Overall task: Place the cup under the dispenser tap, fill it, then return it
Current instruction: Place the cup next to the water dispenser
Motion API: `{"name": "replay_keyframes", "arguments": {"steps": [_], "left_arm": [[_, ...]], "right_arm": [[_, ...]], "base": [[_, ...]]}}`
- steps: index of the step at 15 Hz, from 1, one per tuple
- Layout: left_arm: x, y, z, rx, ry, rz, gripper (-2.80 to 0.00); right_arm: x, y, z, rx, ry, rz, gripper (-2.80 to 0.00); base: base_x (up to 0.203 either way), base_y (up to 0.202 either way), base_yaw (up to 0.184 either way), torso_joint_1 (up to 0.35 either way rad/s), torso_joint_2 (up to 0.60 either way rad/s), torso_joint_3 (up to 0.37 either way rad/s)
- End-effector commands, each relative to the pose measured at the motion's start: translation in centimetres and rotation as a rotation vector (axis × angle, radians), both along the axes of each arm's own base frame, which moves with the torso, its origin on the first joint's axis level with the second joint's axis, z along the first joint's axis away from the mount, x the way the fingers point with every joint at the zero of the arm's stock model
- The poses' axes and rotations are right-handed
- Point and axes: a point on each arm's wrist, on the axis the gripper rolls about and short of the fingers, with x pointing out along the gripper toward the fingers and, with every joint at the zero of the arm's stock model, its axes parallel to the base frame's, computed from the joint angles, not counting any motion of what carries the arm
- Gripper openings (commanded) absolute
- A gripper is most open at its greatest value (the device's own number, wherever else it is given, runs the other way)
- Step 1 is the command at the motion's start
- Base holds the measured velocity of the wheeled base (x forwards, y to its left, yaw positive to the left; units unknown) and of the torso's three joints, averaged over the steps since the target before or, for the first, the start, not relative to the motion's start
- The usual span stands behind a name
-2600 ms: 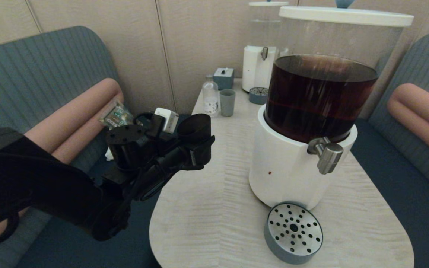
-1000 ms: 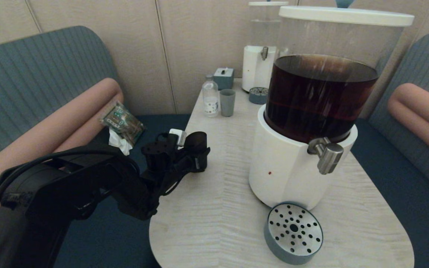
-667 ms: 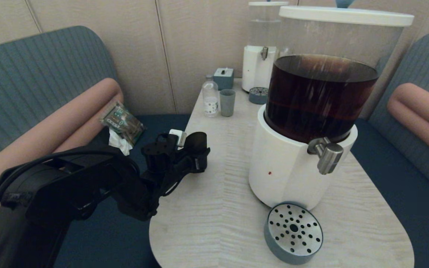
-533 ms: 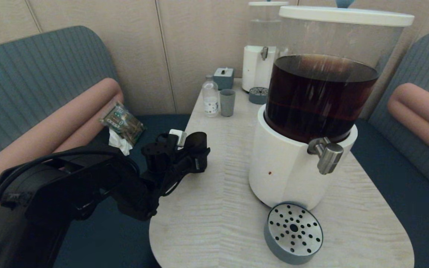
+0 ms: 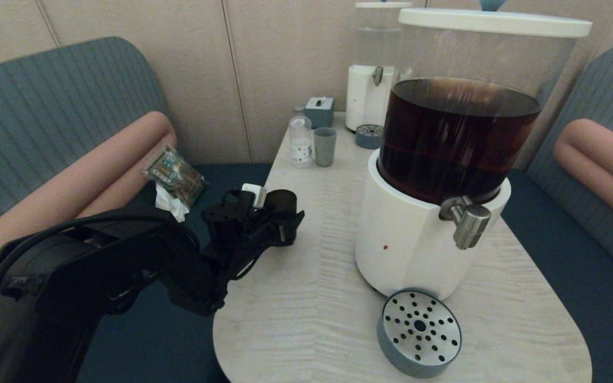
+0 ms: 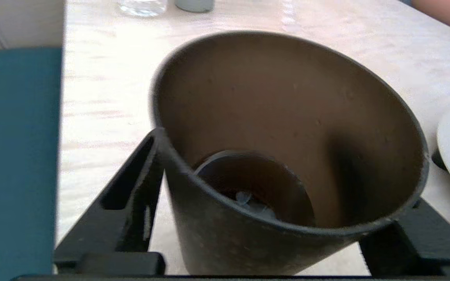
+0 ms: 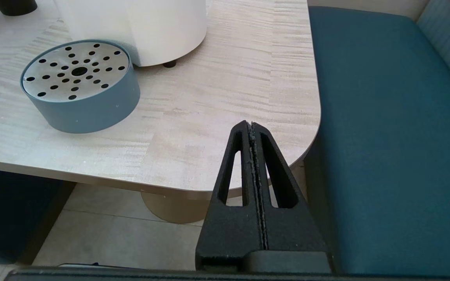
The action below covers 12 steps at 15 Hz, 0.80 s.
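Note:
The black cup point(image 5: 281, 203) stands upright at the table's left edge, left of the big dispenser's white base point(image 5: 407, 250). My left gripper point(image 5: 284, 222) is opening around the cup, one finger on each side of its lower wall. In the left wrist view the cup point(image 6: 287, 97) fills the space between my left gripper's point(image 6: 287, 168) fingers, and a little dark liquid lies at its bottom. The steel dispenser tap point(image 5: 466, 221) juts out above the round perforated drip tray point(image 5: 419, 332). My right gripper point(image 7: 251, 125) is shut on nothing, parked off the table's near right corner.
At the far end of the table point(image 5: 285, 319) stand a grey-blue cup point(image 5: 325, 146), a small clear bottle point(image 5: 300, 141), a blue box point(image 5: 319, 110) and the clear-liquid dispenser point(image 5: 373, 90) with its small tray point(image 5: 369, 135). A snack packet point(image 5: 174, 173) lies on the left bench.
My left arm brought the cup down and back towards the table's left edge. In the last half second the cup went from leaning to upright.

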Motion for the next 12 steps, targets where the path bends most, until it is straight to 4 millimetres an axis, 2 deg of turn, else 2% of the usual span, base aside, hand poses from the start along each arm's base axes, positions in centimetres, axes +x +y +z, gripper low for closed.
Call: {"name": "replay_keyframes", "arguments": {"steps": [1,4,6,12], "left_arm": [[-0.3,0.1,0.6,-0.007,-0.02,0.012,0.0],[-1.5,0.4,1.5,-0.01,-0.035,0.014,0.0],[-3.0,0.9,2.7,-0.004,-0.042,0.016,0.0],[-9.7,2.9,8.2,-0.004,-0.096,-0.002,0.0]], "right_arm": [[0.0,0.0,0.0,0.0,0.001,0.001,-2.8],[0.0,0.0,0.0,0.0,0.001,0.001,-2.8],[0.0,0.0,0.0,0.0,0.001,0.001,-2.8],[0.0,0.0,0.0,0.0,0.002,0.001,-2.8]], "base": [[0.0,0.0,0.0,0.0,0.0,0.0],[0.0,0.0,0.0,0.0,0.0,0.0],[0.0,0.0,0.0,0.0,0.0,0.0],[0.0,0.0,0.0,0.0,0.0,0.0]]}}
